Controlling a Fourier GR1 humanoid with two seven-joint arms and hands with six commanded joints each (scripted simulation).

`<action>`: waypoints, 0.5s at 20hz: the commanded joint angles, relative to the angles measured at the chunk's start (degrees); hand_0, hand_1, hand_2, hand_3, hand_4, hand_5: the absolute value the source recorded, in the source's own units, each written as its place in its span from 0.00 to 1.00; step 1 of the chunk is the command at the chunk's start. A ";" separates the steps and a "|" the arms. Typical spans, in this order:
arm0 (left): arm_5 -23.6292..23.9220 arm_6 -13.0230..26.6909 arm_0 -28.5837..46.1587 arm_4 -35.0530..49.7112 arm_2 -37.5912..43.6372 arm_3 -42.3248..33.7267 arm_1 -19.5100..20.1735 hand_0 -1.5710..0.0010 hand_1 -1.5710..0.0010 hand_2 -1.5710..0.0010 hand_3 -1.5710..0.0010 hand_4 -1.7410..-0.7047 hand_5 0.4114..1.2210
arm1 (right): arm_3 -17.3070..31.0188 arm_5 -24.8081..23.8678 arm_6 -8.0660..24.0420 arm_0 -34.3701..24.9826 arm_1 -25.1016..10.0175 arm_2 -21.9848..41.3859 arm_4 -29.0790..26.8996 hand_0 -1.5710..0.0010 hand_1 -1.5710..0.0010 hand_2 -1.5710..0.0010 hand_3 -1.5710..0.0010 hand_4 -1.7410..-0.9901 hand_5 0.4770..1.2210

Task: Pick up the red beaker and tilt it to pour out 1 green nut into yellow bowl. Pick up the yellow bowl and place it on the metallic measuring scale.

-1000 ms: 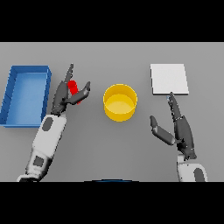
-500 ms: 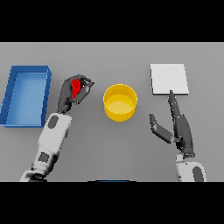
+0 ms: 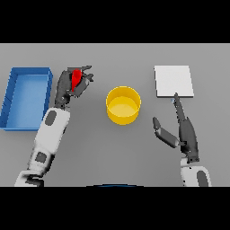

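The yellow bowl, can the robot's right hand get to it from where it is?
Probably yes. The right hand is open, holds nothing, and only bare table lies between it and the yellow bowl. The left hand, holding the red beaker, is on the bowl's other side.

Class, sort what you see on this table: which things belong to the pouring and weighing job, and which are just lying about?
Belonging to the job:
- red beaker, gripped in the left hand
- yellow bowl, at the middle of the table
- scale, the pale square plate at the far right
- right hand, open, near the scale

Just lying about:
- blue tray, at the left
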 commanded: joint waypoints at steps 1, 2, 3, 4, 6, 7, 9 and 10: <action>-0.70 1.22 -0.28 -1.39 -1.54 -1.61 1.10 0.02 0.02 0.02 0.03 0.01 0.89 | 0.62 0.08 0.20 -0.61 -0.15 -0.07 0.11 1.00 1.00 1.00 1.00 0.84 0.24; -1.11 2.45 -0.05 -3.84 -3.91 -3.28 2.33 0.01 0.01 0.01 0.02 0.01 0.89 | 0.36 0.13 0.78 -1.00 -0.54 -0.17 0.28 1.00 1.00 1.00 1.00 0.85 0.24; -1.64 3.78 -0.06 -6.32 -6.02 -4.58 4.03 0.01 0.01 0.01 0.02 0.01 0.90 | -0.13 0.46 0.07 -0.38 -0.77 -0.18 -0.04 1.00 1.00 1.00 1.00 0.85 0.24; -2.12 5.64 -0.97 -9.60 -8.61 -5.08 5.79 0.01 0.01 0.01 0.01 0.01 0.90 | -0.18 0.75 -0.32 -0.16 -0.89 -0.02 -0.04 1.00 1.00 1.00 1.00 0.86 0.25; -3.69 7.94 -1.30 -12.81 -12.02 -6.77 7.15 0.01 0.01 0.01 0.01 0.01 0.89 | -0.32 0.71 -0.38 -0.19 -0.85 -0.67 -0.95 1.00 1.00 1.00 1.00 0.86 0.25; -4.31 8.88 -1.15 -13.68 -13.20 -7.72 7.44 0.01 0.01 0.01 0.01 0.01 0.88 | -0.40 0.51 -0.48 -0.51 -0.34 -0.14 -0.54 1.00 1.00 1.00 1.00 0.86 0.26; -5.21 10.43 -0.59 -14.79 -14.97 -9.73 7.83 0.01 0.01 0.01 0.01 0.01 0.88 | -0.33 0.97 -0.24 0.13 -1.15 -0.18 -0.21 1.00 1.00 1.00 1.00 0.86 0.25; -5.70 11.11 -0.16 -15.25 -15.88 -10.54 7.77 0.01 0.01 0.01 0.01 0.01 0.90 | -0.58 0.80 0.12 0.27 -0.84 0.00 -0.09 1.00 1.00 1.00 1.00 0.86 0.25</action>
